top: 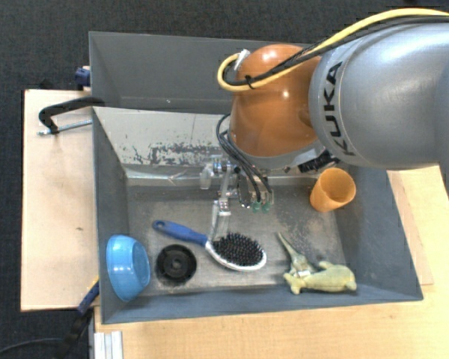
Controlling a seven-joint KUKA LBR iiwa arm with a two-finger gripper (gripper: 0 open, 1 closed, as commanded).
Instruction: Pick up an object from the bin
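Observation:
My gripper (224,209) hangs under the arm's orange cover at the middle of the bin, its lower end just above the hairbrush. The hairbrush (238,251) has a white oval head with black bristles and a blue handle pointing left. It lies flat on the bin floor, directly below and in front of the gripper. A black round disc (175,263) sits just left of the brush head. Nothing can be seen held in the gripper.
A light blue bowl (127,266) lies on its side in the front left corner. An orange cup (332,188) rests against the right wall. A yellow-green toy animal (319,277) lies at the front right. The arm and its cover hide the back middle of the bin.

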